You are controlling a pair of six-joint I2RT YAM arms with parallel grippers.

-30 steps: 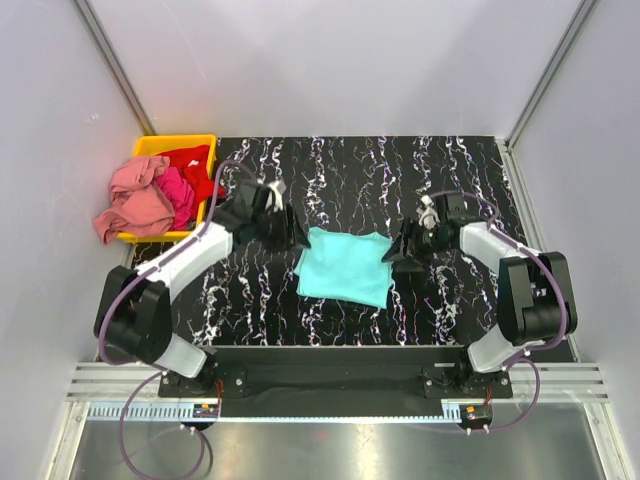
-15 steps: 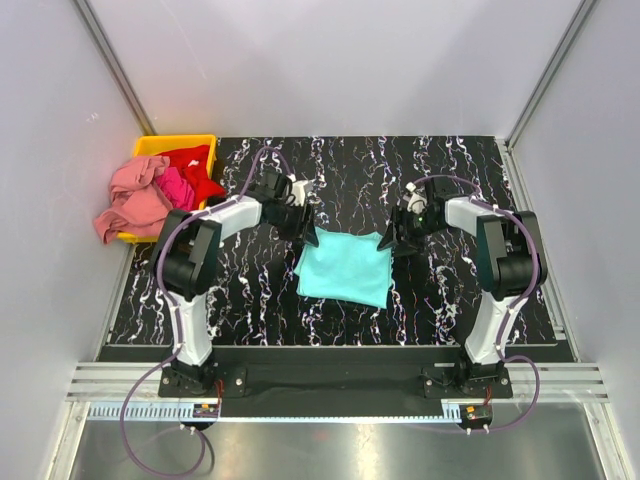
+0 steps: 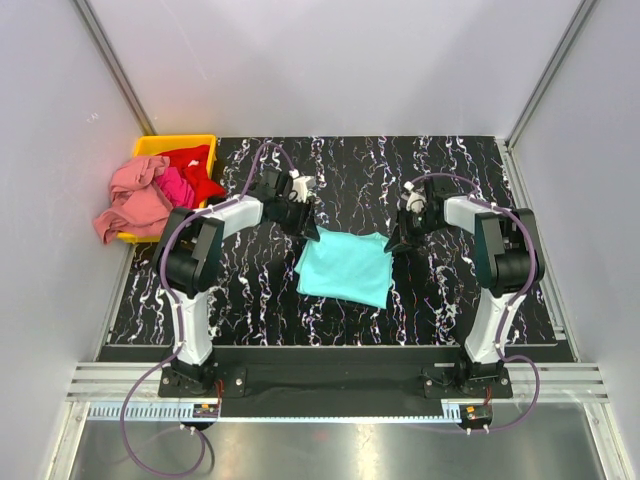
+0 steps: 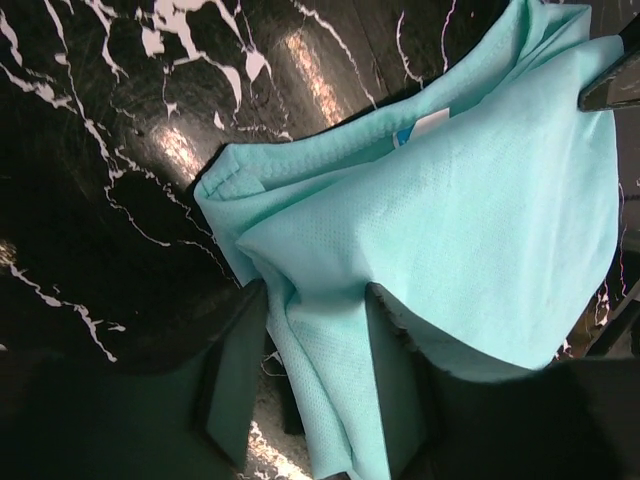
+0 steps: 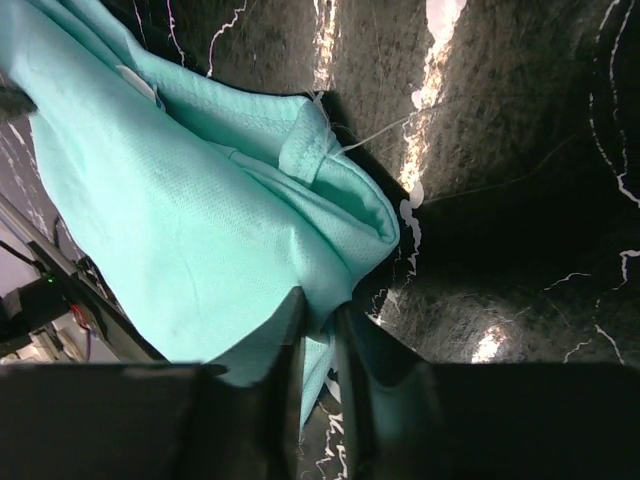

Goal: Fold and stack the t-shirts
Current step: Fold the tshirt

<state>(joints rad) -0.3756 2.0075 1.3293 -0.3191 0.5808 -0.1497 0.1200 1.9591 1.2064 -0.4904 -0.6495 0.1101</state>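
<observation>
Early on: the turquoise-teal cloth t-shirt [image 3: 345,270] lies part-folded mid-frame, the right gripper [image 5: 320,312] pinching its upper-right corner and the left gripper [image 4: 315,300] half-open astride its upper-left, while the heap of salmon pink, magenta and red cloth shirts [image 3: 135,205] waits unfolded at the yellow plastic bin [image 3: 178,140], upper left.

teal tee [image 3: 345,268] folded, other tees [image 3: 150,195] heaped left

Top cam: high, behind arm bases [image 3: 205,372], looks down on whole table [image 3: 450,300], far off. L wrist cam: v. close, past own fingers [image 4: 235,380] at far-left corner of teal shirt [image 4: 480,220]. R wrist cam: likewise, far-right corner. All three share the shirt.
</observation>
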